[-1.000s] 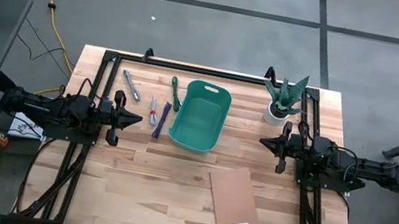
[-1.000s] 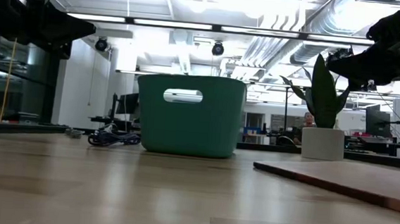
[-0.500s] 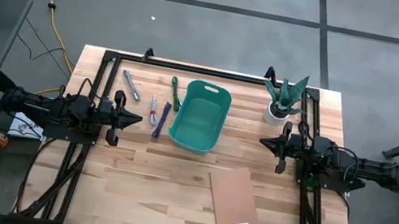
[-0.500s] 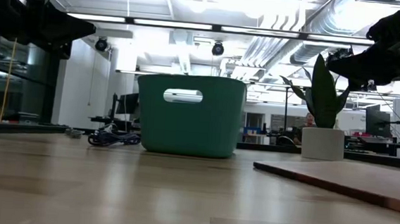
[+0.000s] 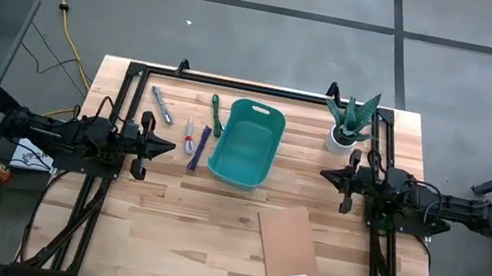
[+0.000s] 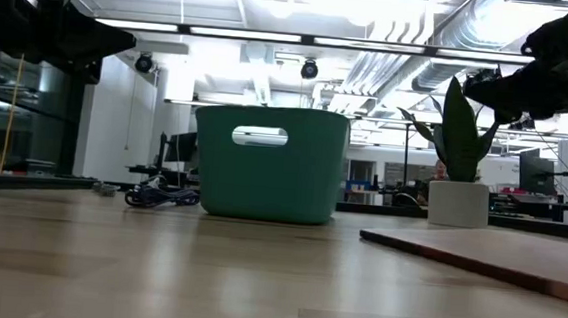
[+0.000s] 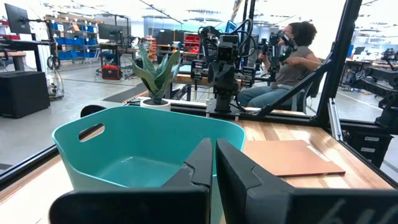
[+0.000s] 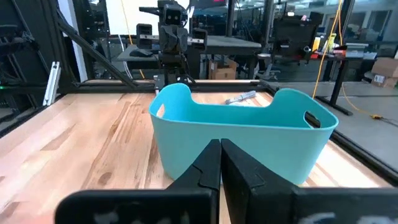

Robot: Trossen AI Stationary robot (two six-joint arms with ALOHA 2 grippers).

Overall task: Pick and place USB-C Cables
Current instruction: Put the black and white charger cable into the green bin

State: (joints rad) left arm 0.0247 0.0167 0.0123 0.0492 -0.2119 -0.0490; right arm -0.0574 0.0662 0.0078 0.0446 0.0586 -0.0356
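Several slim cable bundles lie on the table left of the teal bin (image 5: 247, 143): a grey one (image 5: 163, 104), a white and red one (image 5: 190, 135), a purple one (image 5: 197, 148) and a green one (image 5: 216, 112). In the low view a dark cable bundle (image 6: 161, 197) lies beside the bin (image 6: 269, 163). My left gripper (image 5: 170, 148) hovers shut left of the cables, above the table. My right gripper (image 5: 325, 175) hovers shut right of the bin. In the wrist views the shut left gripper (image 7: 213, 152) and right gripper (image 8: 221, 152) point at the bin.
A brown cardboard sheet (image 5: 287, 245) lies flat near the table's near right part. A potted plant (image 5: 348, 124) stands at the far right corner. A black frame (image 5: 255, 87) runs along the table's edges. A person (image 7: 292, 59) sits beyond the table.
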